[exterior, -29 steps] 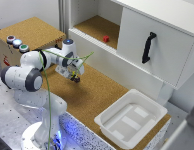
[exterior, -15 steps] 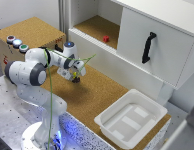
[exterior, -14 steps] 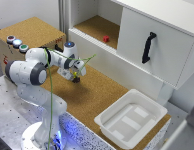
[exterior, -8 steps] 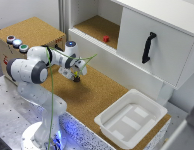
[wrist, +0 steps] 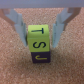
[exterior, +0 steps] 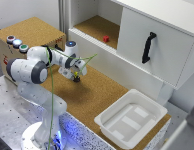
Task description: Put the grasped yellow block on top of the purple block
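Exterior view: the gripper point(exterior: 76, 75) is small and blurred, and the blocks beneath it are blurred too, but a yellow one can be made out on a dark purple one. Wrist view: the fingers point(wrist: 18, 23) are cut off by the frame edge above, and only their lower parts show. The yellow block point(wrist: 38, 38) sits between the two fingers, which press on its opposite sides, so the gripper is closed on it; letters T and S are legible on its faces. Directly under it is the purple block point(wrist: 38, 57), mostly hidden by the yellow one, with a yellow J on its visible side; the two appear to touch, though the seam is soft in focus. Both stand on the cork tabletop point(exterior: 97, 95), near its rear edge, close to the white cabinet wall. The arm point(exterior: 32, 70) reaches low and roughly level across the cork, wrist turned down over the stack. A small red block point(exterior: 105, 38) lies on the cabinet shelf; a white tray point(exterior: 128, 118) sits at the corner of the tabletop at the exterior view's right.
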You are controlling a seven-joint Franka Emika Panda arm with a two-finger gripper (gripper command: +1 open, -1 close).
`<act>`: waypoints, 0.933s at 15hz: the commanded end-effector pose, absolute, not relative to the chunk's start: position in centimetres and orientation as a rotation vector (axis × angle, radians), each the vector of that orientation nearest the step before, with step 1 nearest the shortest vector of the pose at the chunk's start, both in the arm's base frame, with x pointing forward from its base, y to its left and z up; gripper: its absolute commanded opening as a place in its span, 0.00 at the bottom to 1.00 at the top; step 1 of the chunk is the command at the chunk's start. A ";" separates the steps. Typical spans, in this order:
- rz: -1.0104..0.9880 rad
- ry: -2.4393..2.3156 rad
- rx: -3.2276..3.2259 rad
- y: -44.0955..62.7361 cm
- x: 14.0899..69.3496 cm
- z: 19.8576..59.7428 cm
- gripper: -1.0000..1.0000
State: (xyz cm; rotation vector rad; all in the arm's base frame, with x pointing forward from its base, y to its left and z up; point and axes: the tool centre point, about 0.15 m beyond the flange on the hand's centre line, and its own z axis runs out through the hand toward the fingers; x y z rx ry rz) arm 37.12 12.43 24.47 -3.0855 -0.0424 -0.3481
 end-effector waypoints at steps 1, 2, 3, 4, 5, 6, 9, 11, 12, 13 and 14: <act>-0.402 -0.044 -3.138 11.9 35.9 26.2 1.00; -0.419 -0.040 -3.130 12.0 35.5 27.0 1.00; -0.439 -0.040 -3.116 12.1 35.0 27.9 1.00; -0.459 -0.040 -3.103 12.2 34.5 29.2 1.00; -0.472 -0.043 -3.099 12.3 34.3 30.2 1.00; -0.478 -0.039 -3.093 12.4 34.2 31.7 1.00; -0.464 -0.017 -3.088 12.6 34.3 36.8 1.00; -0.510 -0.035 -3.097 13.0 34.6 40.4 1.00; -0.541 -0.040 -3.096 13.2 34.9 42.0 1.00; -0.587 -0.042 -3.100 13.5 35.6 44.3 1.00; -0.610 -0.049 -3.101 13.7 36.5 46.2 1.00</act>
